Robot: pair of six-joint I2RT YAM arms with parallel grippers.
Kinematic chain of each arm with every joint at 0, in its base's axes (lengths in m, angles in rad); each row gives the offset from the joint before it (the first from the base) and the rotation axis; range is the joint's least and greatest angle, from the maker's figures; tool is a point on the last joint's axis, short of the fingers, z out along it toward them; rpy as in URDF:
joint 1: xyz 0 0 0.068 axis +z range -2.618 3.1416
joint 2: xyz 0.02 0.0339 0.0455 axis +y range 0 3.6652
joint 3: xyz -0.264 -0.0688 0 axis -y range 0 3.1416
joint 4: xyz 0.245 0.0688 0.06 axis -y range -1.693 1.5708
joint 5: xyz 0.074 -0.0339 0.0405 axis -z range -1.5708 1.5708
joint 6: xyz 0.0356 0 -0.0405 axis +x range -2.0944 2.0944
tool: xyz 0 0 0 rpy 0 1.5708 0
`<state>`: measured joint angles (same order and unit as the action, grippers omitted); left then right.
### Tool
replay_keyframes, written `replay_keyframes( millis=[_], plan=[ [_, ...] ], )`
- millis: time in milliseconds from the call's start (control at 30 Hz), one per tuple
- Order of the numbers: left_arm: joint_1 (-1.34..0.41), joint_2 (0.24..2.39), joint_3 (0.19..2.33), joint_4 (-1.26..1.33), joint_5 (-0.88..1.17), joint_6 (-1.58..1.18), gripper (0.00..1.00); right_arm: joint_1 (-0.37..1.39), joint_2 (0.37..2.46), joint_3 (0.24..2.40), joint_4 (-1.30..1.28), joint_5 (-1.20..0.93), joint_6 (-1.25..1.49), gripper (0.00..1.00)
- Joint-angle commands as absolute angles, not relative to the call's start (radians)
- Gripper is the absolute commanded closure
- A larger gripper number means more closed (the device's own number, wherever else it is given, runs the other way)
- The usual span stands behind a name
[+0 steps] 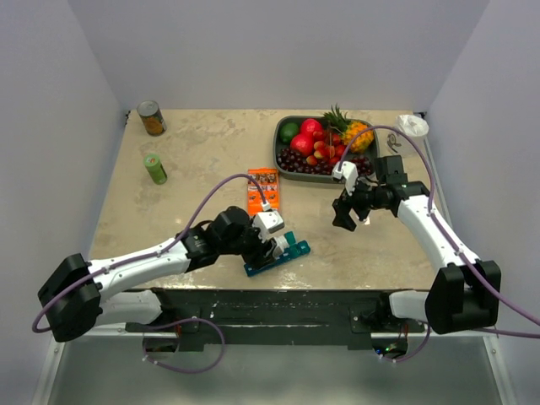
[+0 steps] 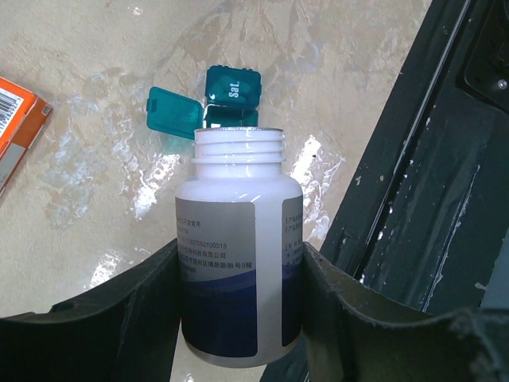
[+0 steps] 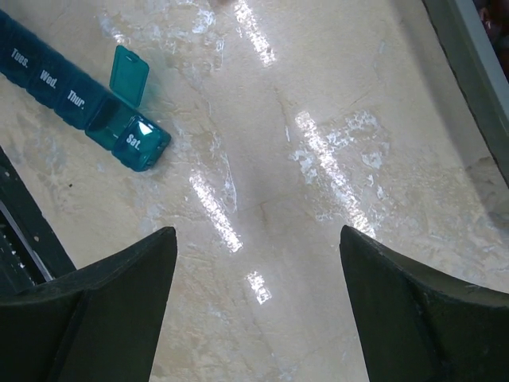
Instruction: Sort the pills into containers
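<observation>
My left gripper is shut on the small white bottle with a blue label. The bottle has no cap, and its mouth is tipped toward the teal pill organiser near the table's front edge. In the left wrist view the mouth sits just before an open compartment whose lid is raised, next to the "Sat." lid. No pills show in any view. My right gripper is open and empty above bare table. The organiser lies at the upper left of the right wrist view.
A flat orange box lies just behind the organiser. A grey tray of fruit stands at the back right. A green bottle and a can stand at the back left. A white object sits in the far right corner.
</observation>
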<state>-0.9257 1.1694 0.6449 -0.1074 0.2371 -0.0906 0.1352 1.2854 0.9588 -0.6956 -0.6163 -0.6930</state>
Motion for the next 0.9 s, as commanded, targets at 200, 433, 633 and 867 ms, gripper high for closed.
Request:
replay_keyframes(
  millis=[200,433,633,867],
  plan=[
    [-0.950,1.232,0.755,-0.166,0.210,-0.089,1.00,0.124,1.243,0.946,-0.644,-0.571,-0.638,0.14],
    [-0.963,1.273,0.779,-0.183,0.199,-0.084,1.00,0.115,1.239,0.942,-0.646,-0.571,-0.647,0.14],
    [-0.968,1.301,0.801,-0.195,0.196,-0.080,1.00,0.107,1.246,0.939,-0.650,-0.577,-0.658,0.13],
    [-0.969,1.331,0.824,-0.215,0.195,-0.078,1.00,0.104,1.250,0.939,-0.653,-0.583,-0.663,0.13]
  ],
)
